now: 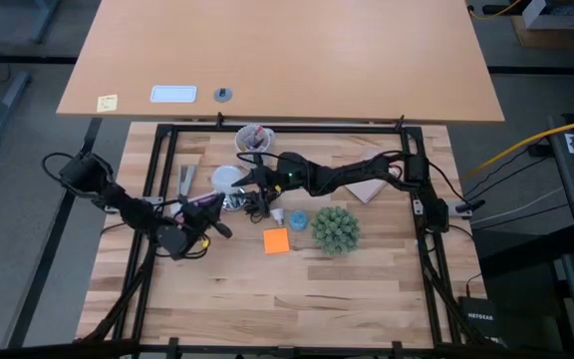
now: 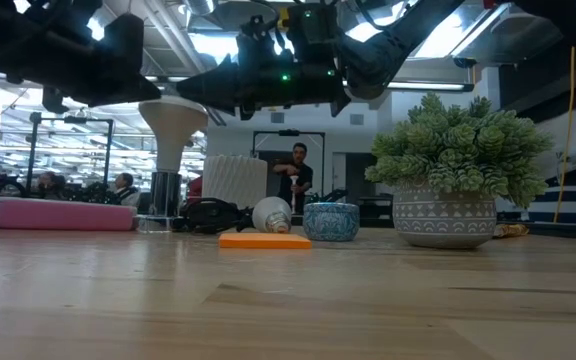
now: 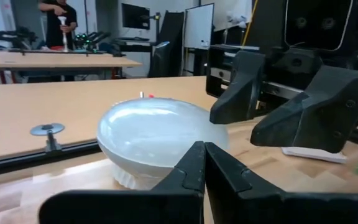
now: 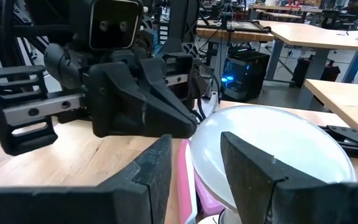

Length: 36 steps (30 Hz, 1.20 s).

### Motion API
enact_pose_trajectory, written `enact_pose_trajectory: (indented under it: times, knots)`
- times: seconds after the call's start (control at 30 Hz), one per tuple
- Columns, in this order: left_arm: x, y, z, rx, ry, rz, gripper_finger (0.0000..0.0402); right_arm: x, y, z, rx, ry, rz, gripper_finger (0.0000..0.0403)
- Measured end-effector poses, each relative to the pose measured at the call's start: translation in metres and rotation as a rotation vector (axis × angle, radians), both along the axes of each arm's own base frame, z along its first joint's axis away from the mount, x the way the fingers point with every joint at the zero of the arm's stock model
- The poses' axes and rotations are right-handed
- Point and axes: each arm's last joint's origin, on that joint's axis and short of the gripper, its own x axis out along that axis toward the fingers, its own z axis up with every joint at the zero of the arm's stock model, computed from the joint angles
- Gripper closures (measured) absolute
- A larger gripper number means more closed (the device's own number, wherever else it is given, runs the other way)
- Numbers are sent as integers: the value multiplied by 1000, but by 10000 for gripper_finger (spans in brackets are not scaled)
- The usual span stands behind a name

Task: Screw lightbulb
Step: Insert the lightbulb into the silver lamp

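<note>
— Above the middle of the desk (image 1: pixel 267 299), what do we have at the right end effector (image 4: pixel 194 165)?

— We see its two dark fingers (image 4: pixel 253 168) standing apart with nothing between them, hanging just over the round white top of a large lightbulb. The left end effector (image 3: pixel 202 168) meets it from the other side, its fingers pressed together and empty. In the high view the two arms converge over the clutter left of centre, the right end effector (image 1: pixel 264 179) farther back, the left end effector (image 1: pixel 222 227) nearer.

— And the small lightbulb (image 2: pixel 272 214)?

— We find it lying on its side on the desk, just behind the orange sticky note (image 2: pixel 264 240). From above, the lightbulb (image 1: pixel 278 215) sits right beside the far edge of the sticky note (image 1: pixel 276 240), apart from both end effectors.

— What surrounds it?

— To its right we see a small blue bowl (image 2: pixel 330 221), then a potted green plant (image 2: pixel 448 175). A cup of pens (image 1: pixel 253 138) stands at the far side. A person (image 2: pixel 294 176) stands in the room beyond the desk.
</note>
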Motion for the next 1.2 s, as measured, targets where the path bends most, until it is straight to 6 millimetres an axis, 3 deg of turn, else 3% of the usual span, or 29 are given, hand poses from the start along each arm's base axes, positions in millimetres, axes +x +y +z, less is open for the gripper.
enact_pose_trajectory:
  times: [0.63, 0.8, 0.9, 1.2]
  knots:
    - [2, 4, 0, 31, 50, 24, 401, -1, 3, -1, 18, 10, 115, 260]
    - [2, 4, 0, 32, 53, 26, 401, -2, 4, -14, 38, 76, 127, 260]
    - [2, 4, 0, 32, 52, 25, 401, -1, 4, -4, 27, 31, 126, 260]
    - [2, 4, 0, 31, 51, 22, 401, -1, 3, -5, 24, 30, 121, 260]
